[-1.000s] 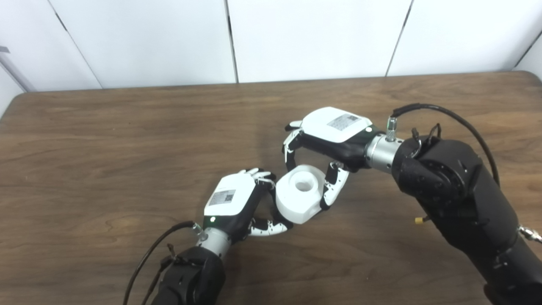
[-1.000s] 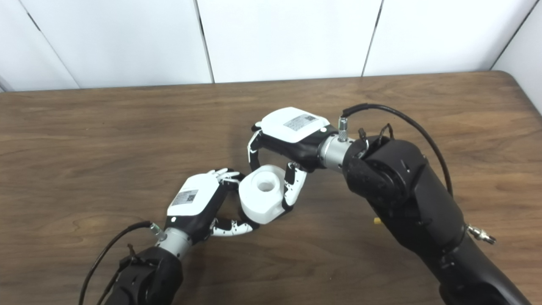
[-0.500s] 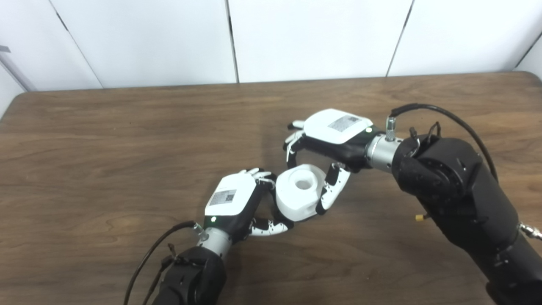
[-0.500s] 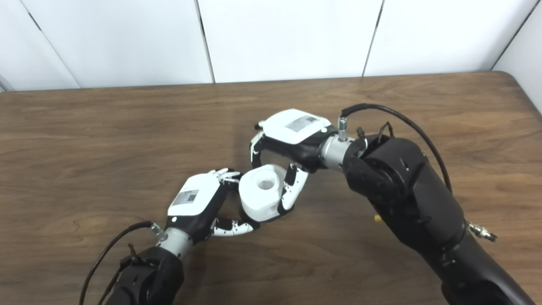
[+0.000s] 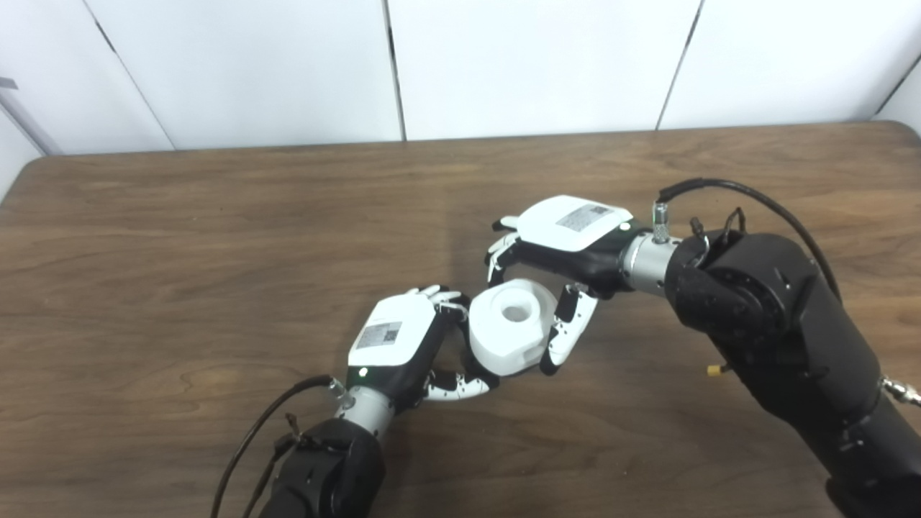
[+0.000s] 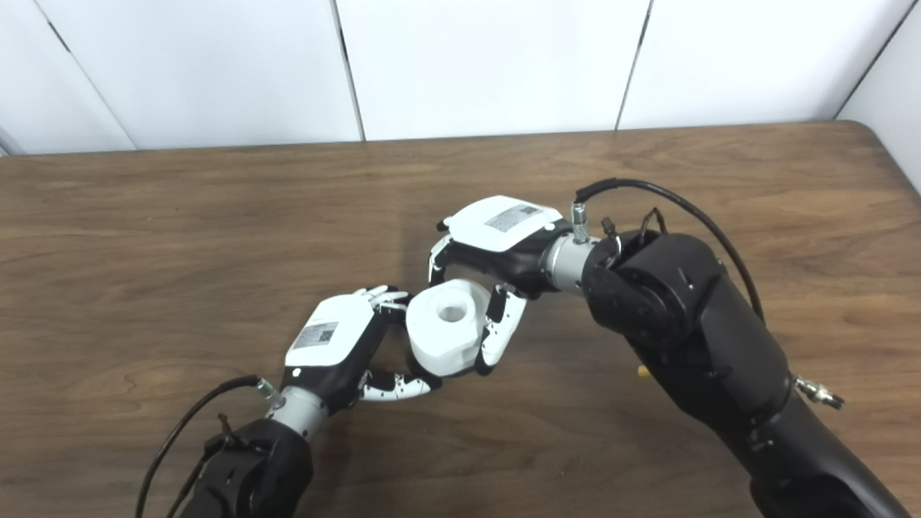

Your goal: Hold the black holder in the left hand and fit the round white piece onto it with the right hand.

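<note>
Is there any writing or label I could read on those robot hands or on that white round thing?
Left hand: a grey sticker with a small square code, too blurred to read.
Right hand: a grey sticker with a code, also too blurred to read.
Round white piece: no writing visible.
Nothing legible anywhere.

Bright, even overhead light — soft shadows on the table (image 5: 216, 237), slightly soft focus.

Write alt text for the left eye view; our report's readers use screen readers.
Two robot hands meet around a round white piece over a wooden table: the left hand from lower left, the right hand curling over it from the right.
</note>
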You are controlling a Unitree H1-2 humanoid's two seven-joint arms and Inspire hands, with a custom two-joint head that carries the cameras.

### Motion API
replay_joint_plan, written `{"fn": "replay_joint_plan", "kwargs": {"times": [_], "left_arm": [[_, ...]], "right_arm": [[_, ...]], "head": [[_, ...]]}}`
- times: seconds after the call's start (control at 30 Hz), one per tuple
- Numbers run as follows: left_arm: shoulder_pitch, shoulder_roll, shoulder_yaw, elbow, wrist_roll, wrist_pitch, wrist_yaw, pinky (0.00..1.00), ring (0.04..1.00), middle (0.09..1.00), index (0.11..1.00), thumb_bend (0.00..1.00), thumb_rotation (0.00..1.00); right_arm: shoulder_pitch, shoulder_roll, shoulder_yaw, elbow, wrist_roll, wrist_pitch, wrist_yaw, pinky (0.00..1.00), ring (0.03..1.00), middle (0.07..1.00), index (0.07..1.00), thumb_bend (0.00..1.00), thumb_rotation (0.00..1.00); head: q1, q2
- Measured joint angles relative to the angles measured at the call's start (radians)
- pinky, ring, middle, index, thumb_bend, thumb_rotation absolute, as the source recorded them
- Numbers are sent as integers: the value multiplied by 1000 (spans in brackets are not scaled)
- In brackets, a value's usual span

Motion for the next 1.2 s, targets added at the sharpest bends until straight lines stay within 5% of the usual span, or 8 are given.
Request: {"fn": "replay_joint_plan", "kwargs": {"times": [0.57, 1.2], "left_arm": [[-2, -2, 0, 0, 0, 3, -4, 904, 910, 840, 494, 501, 53], [-5, -1, 1, 4, -3, -1, -3, 909, 915, 841, 494, 500, 52]], "right_arm": [[-26, 1, -55, -37, 4, 27, 39, 998, 1000, 997, 808, 1000, 435], [-149, -28, -111, -173, 50, 126, 106, 1000, 1000, 1000, 881, 1000, 515]], "head": [[0, -9], [-3, -20]]}}
